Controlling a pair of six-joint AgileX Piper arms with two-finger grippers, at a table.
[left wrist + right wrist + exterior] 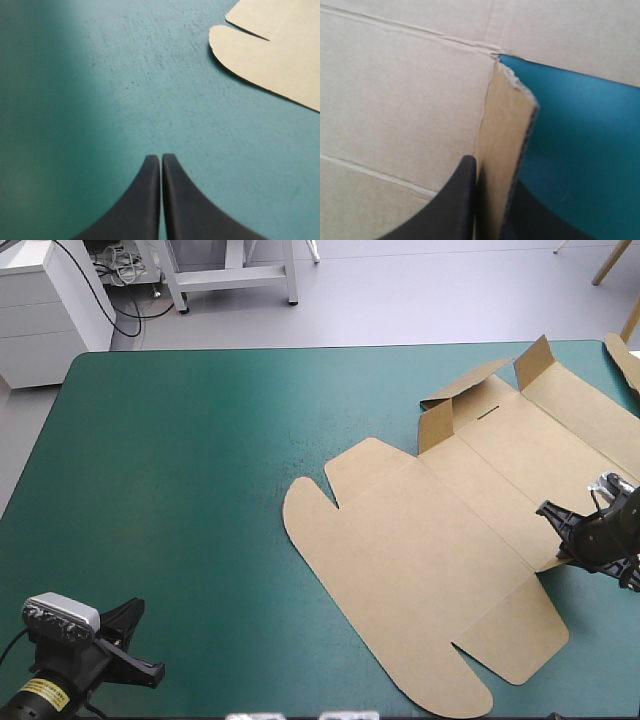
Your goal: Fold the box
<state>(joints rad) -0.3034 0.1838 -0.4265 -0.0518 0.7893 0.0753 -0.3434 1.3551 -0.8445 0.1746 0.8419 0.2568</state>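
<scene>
1. Teal-green table cover lies bare around your left arm, at the near left corner of the table.
2. Your left gripper hangs over that bare cover with its black fingers pressed together in one point, gripping nothing.
3. Ahead of it and off to one side, well apart, you see the rounded near flaps of the box.
4. The box is a cut sheet of brown board lying mostly flat on the right half of the table, running from near the front edge toward the far right corner.
5. Your right gripper sits at the sheet's right side, about midway along it. Its fingers are all but closed on a side flap, which stands on edge between them, lifted off the cover at its fold line.
6. Farther on, at the box's far end, two small flaps are tilted up from the sheet.
7. At the far right corner, another strip of brown board shows at the table's edge.
</scene>
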